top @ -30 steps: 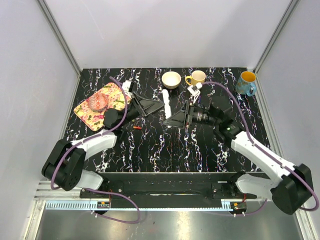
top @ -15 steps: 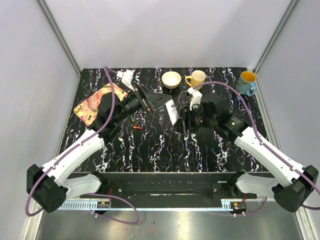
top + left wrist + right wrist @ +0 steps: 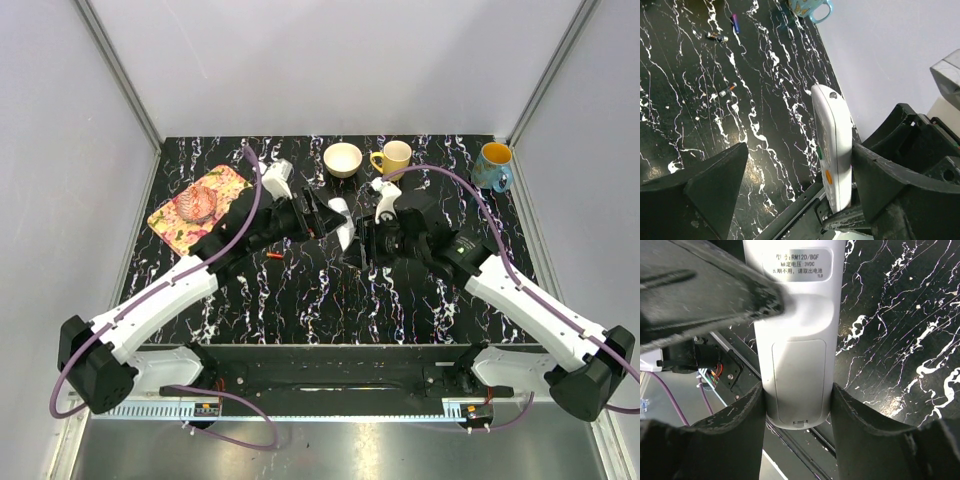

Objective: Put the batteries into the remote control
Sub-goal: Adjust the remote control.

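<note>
The white remote control (image 3: 343,222) is held off the table between both arms. My right gripper (image 3: 797,410) is shut on its lower end, and its back faces the right wrist camera, with the label and the closed battery cover (image 3: 798,380) showing. My left gripper (image 3: 805,190) is open around the remote (image 3: 832,150), which lies against the right-hand finger (image 3: 900,185) with a wide gap to the other finger. Loose batteries (image 3: 727,89) lie on the black marbled table, two more further off (image 3: 716,36). A small red battery-like piece (image 3: 273,256) lies below the left gripper (image 3: 322,215).
A cream bowl (image 3: 343,159), a yellow mug (image 3: 393,156) and a blue mug (image 3: 492,166) stand along the back edge. A floral tray (image 3: 228,198) with a reddish item on it sits at the back left. Both forearms cross the table's middle.
The remote was lifted off the table by my right gripper. My left arm moved down, turned and brought its open jaws around the remote.
</note>
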You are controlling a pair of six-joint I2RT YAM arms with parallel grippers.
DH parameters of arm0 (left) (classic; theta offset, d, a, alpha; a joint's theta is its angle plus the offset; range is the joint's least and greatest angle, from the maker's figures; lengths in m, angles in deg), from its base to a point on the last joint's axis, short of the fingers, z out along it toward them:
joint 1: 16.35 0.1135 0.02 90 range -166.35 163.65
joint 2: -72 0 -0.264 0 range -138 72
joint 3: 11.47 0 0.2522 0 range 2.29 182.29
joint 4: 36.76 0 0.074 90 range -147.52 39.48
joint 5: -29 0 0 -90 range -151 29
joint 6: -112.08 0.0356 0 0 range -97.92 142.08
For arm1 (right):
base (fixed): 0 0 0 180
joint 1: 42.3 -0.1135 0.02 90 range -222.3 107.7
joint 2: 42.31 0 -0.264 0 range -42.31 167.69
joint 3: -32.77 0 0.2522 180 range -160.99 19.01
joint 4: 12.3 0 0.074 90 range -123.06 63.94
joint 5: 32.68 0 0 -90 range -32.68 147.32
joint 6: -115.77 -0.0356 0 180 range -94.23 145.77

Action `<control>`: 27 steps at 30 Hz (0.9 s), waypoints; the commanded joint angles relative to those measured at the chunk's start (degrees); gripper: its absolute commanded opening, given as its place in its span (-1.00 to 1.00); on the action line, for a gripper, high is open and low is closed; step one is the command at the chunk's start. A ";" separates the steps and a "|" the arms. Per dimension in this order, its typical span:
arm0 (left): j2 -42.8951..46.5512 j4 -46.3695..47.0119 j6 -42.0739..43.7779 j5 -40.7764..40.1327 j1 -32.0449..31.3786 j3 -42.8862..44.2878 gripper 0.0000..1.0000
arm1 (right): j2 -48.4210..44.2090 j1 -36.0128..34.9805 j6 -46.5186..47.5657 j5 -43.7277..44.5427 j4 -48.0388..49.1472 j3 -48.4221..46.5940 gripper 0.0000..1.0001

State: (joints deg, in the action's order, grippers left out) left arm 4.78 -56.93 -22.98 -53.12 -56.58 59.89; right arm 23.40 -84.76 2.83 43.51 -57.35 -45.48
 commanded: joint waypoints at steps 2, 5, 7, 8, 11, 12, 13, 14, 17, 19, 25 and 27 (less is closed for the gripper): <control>-3.08 1.05 0.59 -2.25 -1.78 3.39 0.71 | 0.73 -1.49 -0.53 2.29 2.99 -2.57 -1.00; -4.40 1.05 0.85 -2.87 -2.57 4.71 0.61 | 0.91 -1.58 -0.62 2.72 3.08 -2.57 -1.00; -5.02 0.97 1.02 -2.96 -2.84 5.24 0.51 | 0.91 -1.66 -0.79 2.73 3.34 -2.40 -1.00; -5.29 0.79 1.11 -3.22 -3.10 5.24 0.41 | 0.65 -1.66 -0.88 2.82 3.34 -2.22 -1.00; -5.64 0.53 1.11 -4.36 -3.28 5.24 0.23 | 0.38 -1.75 -1.14 2.90 3.69 -1.69 -1.00; -5.64 0.61 1.20 -4.89 -3.28 5.41 0.12 | 0.29 -1.75 -1.23 2.82 3.78 -1.61 -1.00; -5.81 0.61 1.20 -4.89 -3.37 5.59 0.08 | 0.12 -1.75 -1.23 2.90 3.78 -1.43 -1.00; -6.25 0.44 1.29 -4.89 -3.45 5.85 0.02 | 0.03 -1.75 -1.41 2.82 3.69 -1.34 -1.00; -6.87 0.18 1.73 -5.15 -3.72 6.73 -0.30 | -0.14 -1.84 -1.49 2.90 3.87 -0.99 -1.00; -6.96 0.26 1.82 -5.33 -3.80 6.82 -0.48 | -0.41 -1.84 -1.58 2.99 3.60 -0.81 -1.00; -6.78 0.88 1.99 -5.33 -3.72 6.56 -0.98 | -0.76 -1.93 -1.76 2.91 2.81 -0.81 -1.00; -6.61 1.84 1.90 -5.07 -3.72 6.03 -1.00 | -0.76 -1.84 -1.76 2.99 2.37 -0.81 -0.81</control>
State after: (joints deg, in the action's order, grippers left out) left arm -1.71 -56.85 -23.22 -56.14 -60.64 65.05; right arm 24.56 -86.14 1.78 46.29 -57.15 -45.37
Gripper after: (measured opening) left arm 0.330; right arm 0.545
